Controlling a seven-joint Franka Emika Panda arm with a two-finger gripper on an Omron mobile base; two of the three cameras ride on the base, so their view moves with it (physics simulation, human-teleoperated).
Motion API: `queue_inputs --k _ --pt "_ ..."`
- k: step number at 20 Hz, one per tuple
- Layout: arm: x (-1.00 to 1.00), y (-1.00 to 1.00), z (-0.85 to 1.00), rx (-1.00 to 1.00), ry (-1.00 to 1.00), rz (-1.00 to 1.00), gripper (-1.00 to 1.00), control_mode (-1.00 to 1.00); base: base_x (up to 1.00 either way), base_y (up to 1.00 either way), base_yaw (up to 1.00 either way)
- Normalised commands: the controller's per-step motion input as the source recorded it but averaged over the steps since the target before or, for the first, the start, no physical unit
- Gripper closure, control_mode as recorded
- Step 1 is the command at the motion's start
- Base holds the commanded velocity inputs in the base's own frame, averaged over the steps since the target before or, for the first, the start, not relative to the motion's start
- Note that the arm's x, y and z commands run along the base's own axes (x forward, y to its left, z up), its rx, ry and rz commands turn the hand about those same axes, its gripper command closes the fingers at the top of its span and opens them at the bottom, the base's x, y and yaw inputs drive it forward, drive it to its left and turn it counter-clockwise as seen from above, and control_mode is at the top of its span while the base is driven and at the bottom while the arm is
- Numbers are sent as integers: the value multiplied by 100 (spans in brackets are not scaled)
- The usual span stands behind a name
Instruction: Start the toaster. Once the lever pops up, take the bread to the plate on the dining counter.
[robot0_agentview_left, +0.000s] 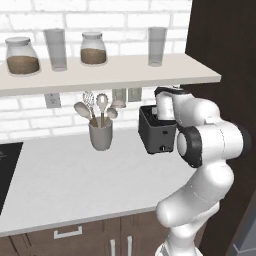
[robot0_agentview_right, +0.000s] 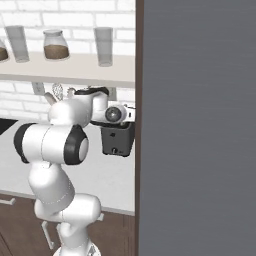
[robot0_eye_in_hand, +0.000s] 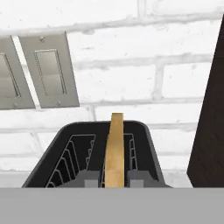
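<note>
The arm (robot0_agentview_left: 200, 145) hides part of the toaster (robot0_agentview_left: 152, 132).

Bright, even rendered light, soft shadow beneath the shelf (robot0_agentview_left: 115, 75), slightly grainy, no glare.

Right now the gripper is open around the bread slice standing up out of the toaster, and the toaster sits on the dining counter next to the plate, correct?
Not quite. The gripper is open around the bread slice standing up out of the toaster, but the toaster sits on the worktop backed by white brick, beside the utensil crock, with no plate next to it. The left base view shows this.
</note>
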Motion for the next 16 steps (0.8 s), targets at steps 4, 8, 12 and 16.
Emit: queue_inputs --k 4,8,12,16 --pt "-16 0 100 -1 -1 -3 100 -100 0 0 0" --pt "-40 0 100 0 0 -2 100 -100 0 0 0" --pt "-32 0 100 0 -1 -1 100 -100 0 0 0" --pt "-26 0 100 0 -11 0 100 -100 0 0 0"
